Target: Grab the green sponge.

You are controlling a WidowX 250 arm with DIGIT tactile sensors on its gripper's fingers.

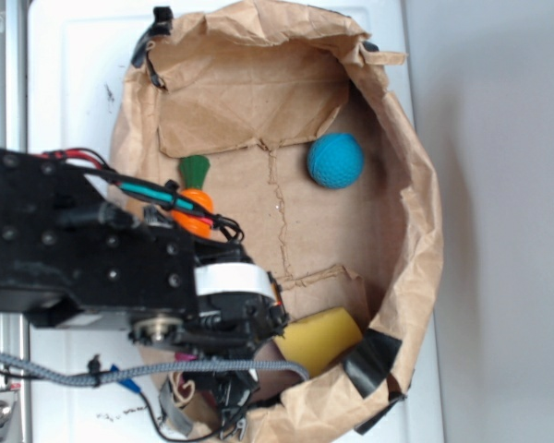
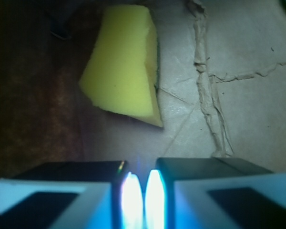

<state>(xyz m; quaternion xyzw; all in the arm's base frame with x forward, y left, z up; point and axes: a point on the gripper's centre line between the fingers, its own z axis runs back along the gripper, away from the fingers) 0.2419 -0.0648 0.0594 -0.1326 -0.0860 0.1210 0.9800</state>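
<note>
The robot arm [image 1: 83, 245] is showing a black boxy body with small round screws. Red, teal and black cables [image 1: 148, 189] are running over it, and a grey braided cable [image 1: 120, 369] beneath. The gripper [image 2: 143, 200] is showing dark fingers [image 2: 76, 171] with white edges, glowing bluish inside.

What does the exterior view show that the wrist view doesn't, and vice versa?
Only the exterior view shows the whole teal ball, the carrot, the robot arm and the rolled rim of the paper bag. Only the wrist view shows the gripper up close, its two fingers nearly together with nothing between them, short of the sponge. Both show the yellow sponge lying on the creased brown paper.
</note>
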